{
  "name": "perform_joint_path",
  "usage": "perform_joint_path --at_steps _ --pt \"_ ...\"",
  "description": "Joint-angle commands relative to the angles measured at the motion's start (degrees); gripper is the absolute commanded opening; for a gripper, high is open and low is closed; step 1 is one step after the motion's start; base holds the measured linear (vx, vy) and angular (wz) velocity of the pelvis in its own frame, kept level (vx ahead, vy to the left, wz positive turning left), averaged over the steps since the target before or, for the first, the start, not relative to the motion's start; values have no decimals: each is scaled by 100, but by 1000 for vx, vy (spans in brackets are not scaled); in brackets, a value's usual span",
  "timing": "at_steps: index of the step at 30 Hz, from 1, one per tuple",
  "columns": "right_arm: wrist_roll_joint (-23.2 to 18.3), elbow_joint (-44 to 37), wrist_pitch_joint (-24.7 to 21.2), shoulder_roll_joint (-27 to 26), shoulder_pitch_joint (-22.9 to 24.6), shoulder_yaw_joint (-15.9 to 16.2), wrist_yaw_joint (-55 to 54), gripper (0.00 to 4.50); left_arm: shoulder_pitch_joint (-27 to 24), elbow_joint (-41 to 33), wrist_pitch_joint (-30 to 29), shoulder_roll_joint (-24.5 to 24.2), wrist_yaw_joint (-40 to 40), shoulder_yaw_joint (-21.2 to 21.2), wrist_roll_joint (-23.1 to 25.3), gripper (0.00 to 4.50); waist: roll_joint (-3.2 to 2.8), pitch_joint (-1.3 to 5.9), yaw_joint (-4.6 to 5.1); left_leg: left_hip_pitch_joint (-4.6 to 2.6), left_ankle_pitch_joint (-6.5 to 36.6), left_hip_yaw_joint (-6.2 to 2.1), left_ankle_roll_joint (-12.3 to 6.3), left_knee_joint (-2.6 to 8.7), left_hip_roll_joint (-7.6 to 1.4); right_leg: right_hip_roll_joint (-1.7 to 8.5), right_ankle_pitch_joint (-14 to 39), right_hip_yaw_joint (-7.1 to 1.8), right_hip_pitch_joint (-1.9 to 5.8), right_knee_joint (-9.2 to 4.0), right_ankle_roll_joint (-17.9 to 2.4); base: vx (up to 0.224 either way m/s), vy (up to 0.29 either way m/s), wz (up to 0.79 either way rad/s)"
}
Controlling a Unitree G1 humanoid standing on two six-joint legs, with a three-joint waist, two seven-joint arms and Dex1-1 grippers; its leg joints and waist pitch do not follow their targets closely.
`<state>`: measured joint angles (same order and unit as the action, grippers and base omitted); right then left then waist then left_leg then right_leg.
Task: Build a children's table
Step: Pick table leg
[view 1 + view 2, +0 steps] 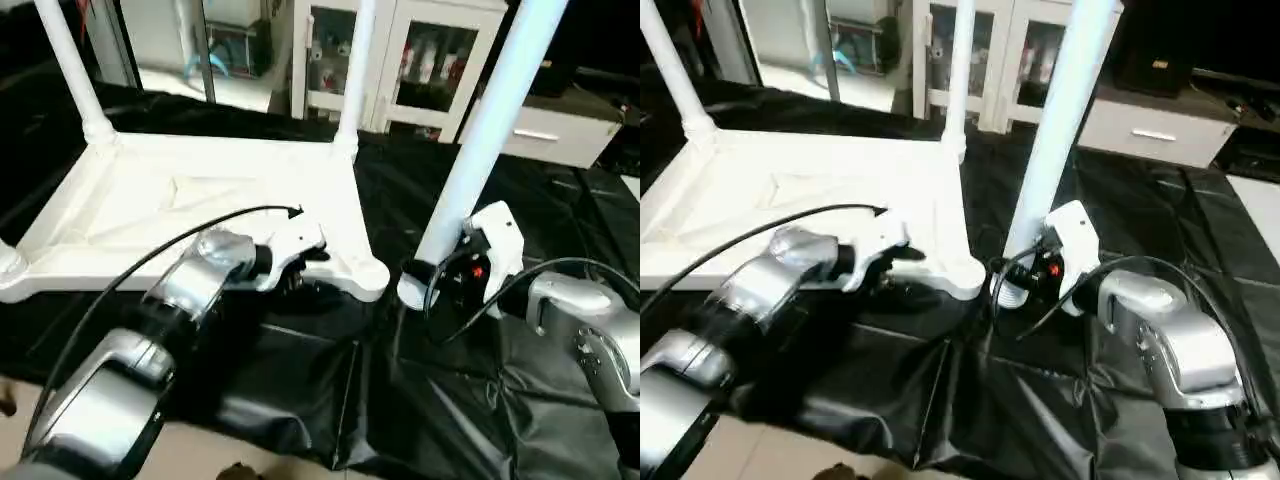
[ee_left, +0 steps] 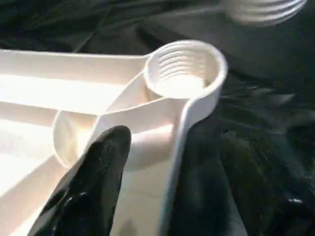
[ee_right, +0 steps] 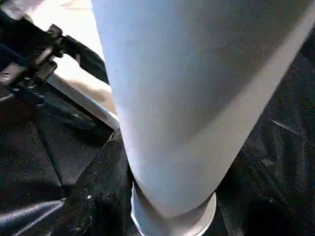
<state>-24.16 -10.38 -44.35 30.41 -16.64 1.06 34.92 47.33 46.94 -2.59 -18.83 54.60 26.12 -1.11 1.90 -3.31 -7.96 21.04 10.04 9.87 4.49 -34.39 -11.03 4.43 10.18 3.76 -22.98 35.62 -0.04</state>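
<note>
Top (image 1: 200, 200) lies underside-up on the counter (image 1: 560, 230); three legs (image 1: 352, 70) are in. Your right fingers (image 1: 425, 275) hold a leg (image 1: 490, 130) just right of the empty near-right socket (image 2: 184, 69). Left fingers (image 2: 93, 182) straddle that rim, spread.

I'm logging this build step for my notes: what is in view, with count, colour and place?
Table top: one, white, upside down on the black cover.
Fitted legs: three, white, upright in the far corners and the near-left corner.
Empty socket: one, white, threaded, near corner by the left hand.
Loose leg: one, white, upright beside that corner, in the right hand.
Black cover: one, over the work table.
Cabinet: one, white, glass doors, behind.
Left hand: at the top's near edge.
Right hand: shut on the loose leg's base.
</note>
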Motion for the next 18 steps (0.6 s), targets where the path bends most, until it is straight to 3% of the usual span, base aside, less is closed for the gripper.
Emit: perform_joint_path --at_steps 1,2,5,7,9,11,18 --pt "-43 -210 -55 100 37 -120 -16 189 174 514 309 137 -62 39 212 327 -33 414 27 -80 1310 -59 170 414 -167 381 1289 -273 311 -488 -848 0 0 0" --pt "-49 -241 -68 112 60 -121 -10 189 198 665 391 182 -43 54 274 327 -61 429 27 -92 1298 -63 173 410 -175 387 1239 -272 314 -475 -871 0 0 0" --pt "-60 -273 -89 133 79 -132 -3 189 219 835 461 242 68 69 336 327 -45 433 35 -76 1223 -67 145 407 -186 395 1022 -272 328 -446 -1001 0 0 0" --pt "-63 -299 -99 161 94 -141 12 189 264 1003 482 313 99 24 345 292 -85 428 39 -93 1277 -67 141 406 -191 396 1022 -272 321 -451 -1064 0 0 0" --pt "-61 -320 -111 184 107 -157 20 189 331 1198 548 379 91 2 381 280 -65 422 44 -93 1318 -60 121 402 -184 391 1056 -274 328 -462 -1088 0 0 0" --pt "-58 -350 -130 188 122 -176 22 189 437 1489 646 459 89 -55 402 266 -93 415 35 -92 1340 -57 97 399 -172 393 1192 -274 326 -491 -1053 0 0 0" --pt "-52 -355 -121 201 123 -155 50 189 570 1861 767 553 164 -188 452 204 -98 411 33 -89 1331 -67 65 404 -186 408 1205 -271 334 -484 -1122 0 0 0"
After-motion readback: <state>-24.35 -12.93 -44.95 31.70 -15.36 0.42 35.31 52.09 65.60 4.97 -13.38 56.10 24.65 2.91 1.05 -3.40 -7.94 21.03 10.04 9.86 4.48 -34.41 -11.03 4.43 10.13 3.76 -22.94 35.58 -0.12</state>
